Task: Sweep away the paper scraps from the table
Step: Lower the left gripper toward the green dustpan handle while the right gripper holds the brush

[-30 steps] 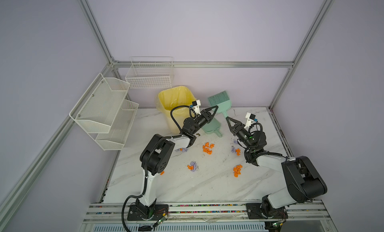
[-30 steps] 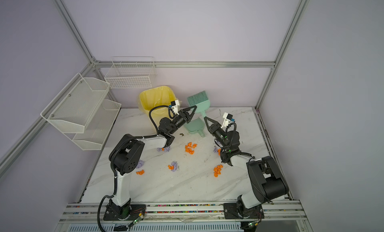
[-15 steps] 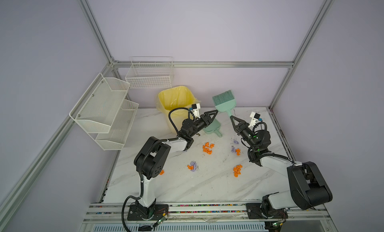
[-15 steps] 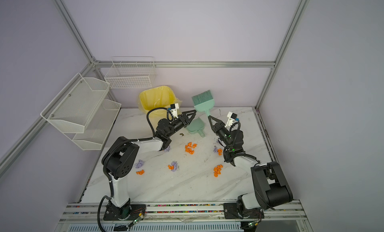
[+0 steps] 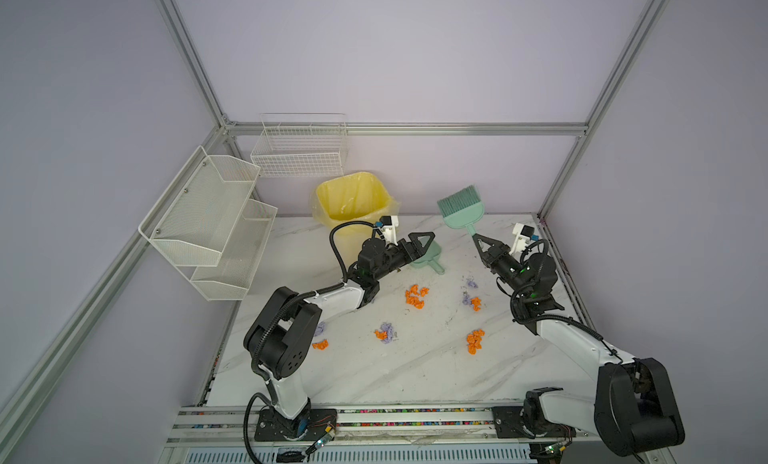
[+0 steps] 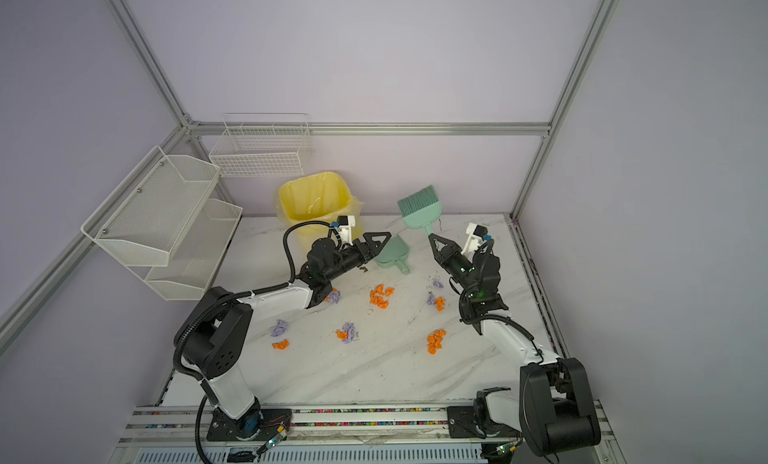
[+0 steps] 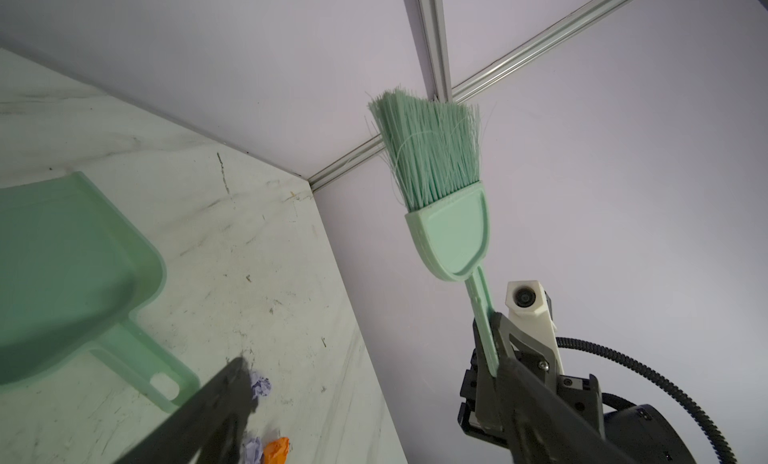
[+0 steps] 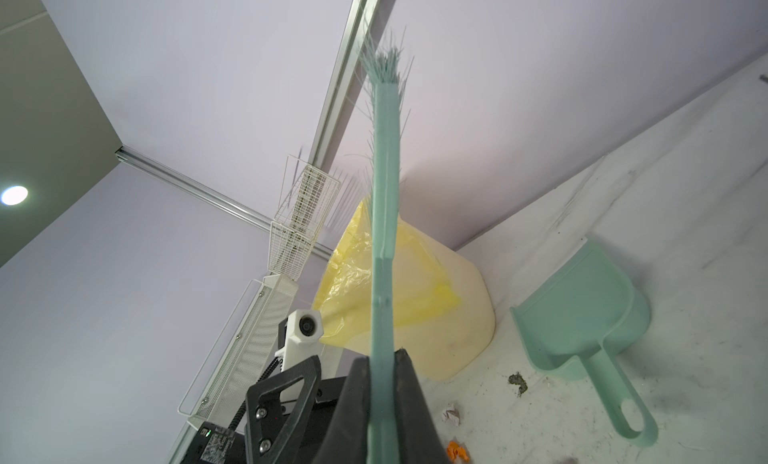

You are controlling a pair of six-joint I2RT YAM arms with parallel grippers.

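Note:
Orange and lavender paper scraps lie in loose clusters on the white marble table (image 5: 374, 379): orange ones (image 5: 415, 295) in the middle, a mixed cluster (image 5: 384, 333) nearer the front, more orange (image 5: 475, 341) to the right. My right gripper (image 5: 476, 235) is shut on the handle of the mint-green brush (image 5: 461, 204), held in the air with its bristles up; in the right wrist view the fingers (image 8: 405, 383) press the handle flat. My left gripper (image 5: 424, 243) stands open and holds nothing, high above the mint-green dustpan (image 5: 428, 256), which lies on the table.
A yellow-lined bin (image 5: 353, 200) stands at the back, left of the dustpan. A white mesh shelf rack (image 5: 208, 208) and a wire basket (image 5: 299, 150) hang on the left and back walls. A dark speck (image 8: 517, 383) lies beside the dustpan. Aluminium rails edge the table.
My left gripper has opened wide high above the dustpan. The right gripper has carried the brush a little to the right, away from the dustpan, which stayed put.

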